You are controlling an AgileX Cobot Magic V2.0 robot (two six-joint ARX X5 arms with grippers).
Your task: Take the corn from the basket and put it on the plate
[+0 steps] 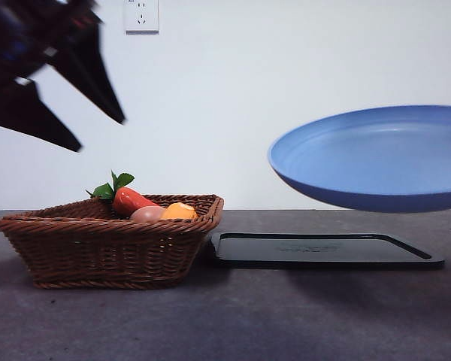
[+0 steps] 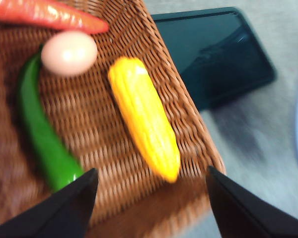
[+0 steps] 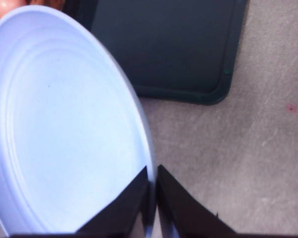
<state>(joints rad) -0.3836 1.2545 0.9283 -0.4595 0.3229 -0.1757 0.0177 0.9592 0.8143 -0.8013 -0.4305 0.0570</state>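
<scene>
The corn (image 2: 145,121), a ridged orange-yellow cob, lies in the brown wicker basket (image 2: 188,114) along one side; only its end (image 1: 179,211) shows over the rim in the front view. My left gripper (image 2: 150,198) hovers open above the basket (image 1: 105,252), its jaws wide apart over the cob's end; it shows dark at the upper left (image 1: 79,90) in the front view. The blue plate (image 1: 376,158) hangs tilted in the air over the black tray. My right gripper (image 3: 151,186) is shut on the plate's rim (image 3: 139,124).
In the basket also lie a red-orange carrot (image 2: 49,15) with green leaves (image 1: 111,186), a pinkish-tan egg-like thing (image 2: 69,52) and a green pepper (image 2: 42,134). A flat black tray (image 1: 323,250) sits on the grey table right of the basket.
</scene>
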